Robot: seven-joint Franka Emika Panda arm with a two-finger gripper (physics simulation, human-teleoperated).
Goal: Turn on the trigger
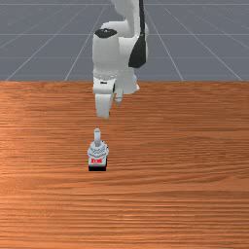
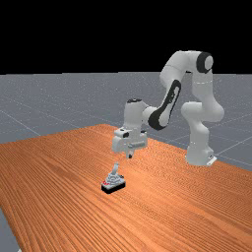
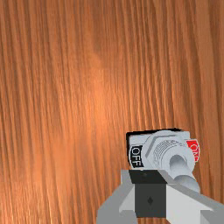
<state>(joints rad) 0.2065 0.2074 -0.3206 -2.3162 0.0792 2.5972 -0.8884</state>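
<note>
Trigger (image 1: 98,151) found upright on the table (image 1: 185,199), its grey body mounted on a black base (image 1: 97,168). In the front view it is placed left of the middle, just below the hand; in the far view it is seen low in the picture, a little left of the middle.

A pale grey lever (image 2: 116,169) is carried on top, rising from a ringed collar (image 3: 161,151). A slight lean is shown in the far view, toward that view's right and away from the red marking. Two labels can be read from above: ON (image 3: 193,150) is printed in white on red, OFF (image 3: 136,156) in white on black, with the collar set between them. The red one is turned to the front camera.

The pincer (image 2: 130,155) is held above the table, pointed downward, its two fingers (image 3: 117,204) pressed together. In the far view its tips are seen higher than the lever's top, near it but apart, and toward that view's right. In the wrist view part of the trigger is covered by the fingers (an overlap of sight lines, by the far view's evidence).

The arm (image 2: 201,91) is bent high, with its foot planted at the far view's right.
</note>
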